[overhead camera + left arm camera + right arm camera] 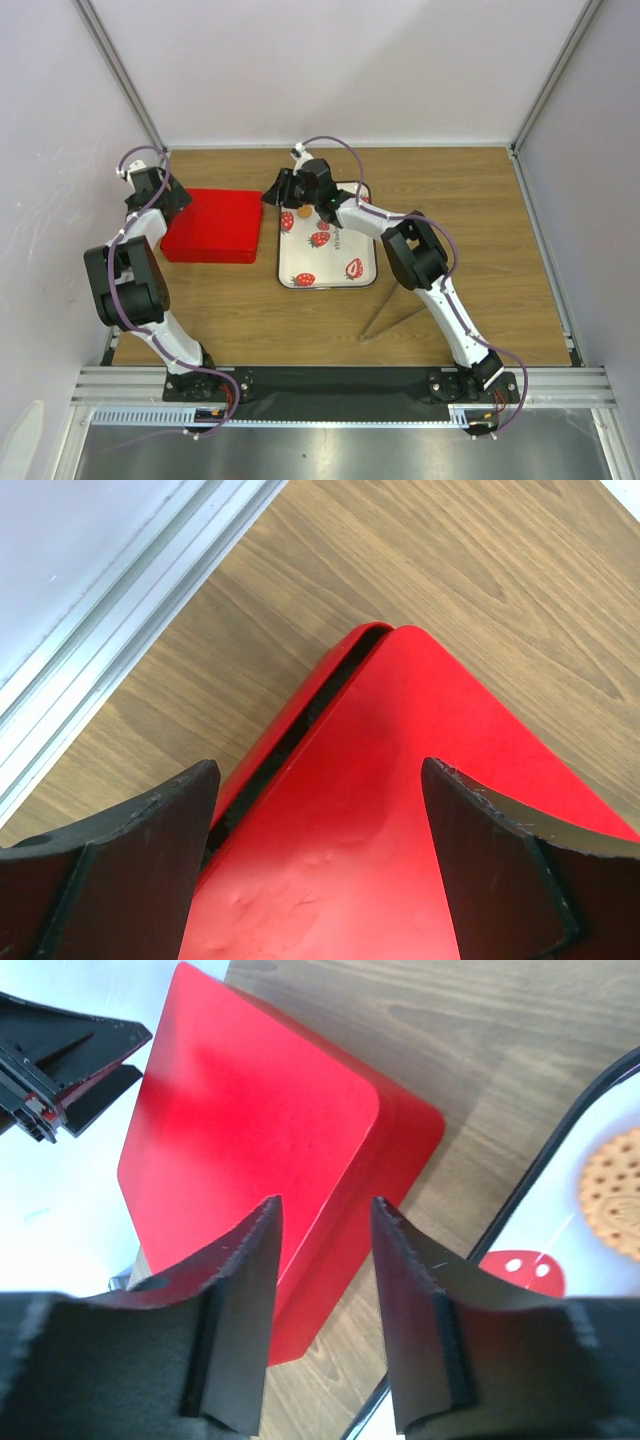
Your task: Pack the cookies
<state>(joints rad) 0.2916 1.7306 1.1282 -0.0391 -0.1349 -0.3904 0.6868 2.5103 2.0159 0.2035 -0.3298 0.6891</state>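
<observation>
Cookie (303, 213): one orange disc shows, lying on the tray toward its far left corner, close under the right arm's wrist. In the right wrist view it is a dotted, pale orange round (612, 1192) cut off by the picture's right edge.
Tray (330, 262): white with a dark rim and printed red strawberries. It lies flat on the table just right of the red box, with a strip of wood between them.
Red box (212, 225): it sits on the left half of the table with its lid on. The left wrist view shows a dark slit between lid and base along one side of a rounded corner (380, 780).
Left gripper (183, 197): it is at the box's far left corner. Its fingers (160, 850) are spread wide, with the lid's corner showing between them. Whether they touch the box cannot be told.
Right gripper (268, 197): it is at the tray's far left, reaching toward the box's far right corner. Its jaws stand a narrow gap apart with nothing between them, and the red box (240, 1130) shows beyond that gap.
Table (450, 200): wood-grain top with pale walls around it.
</observation>
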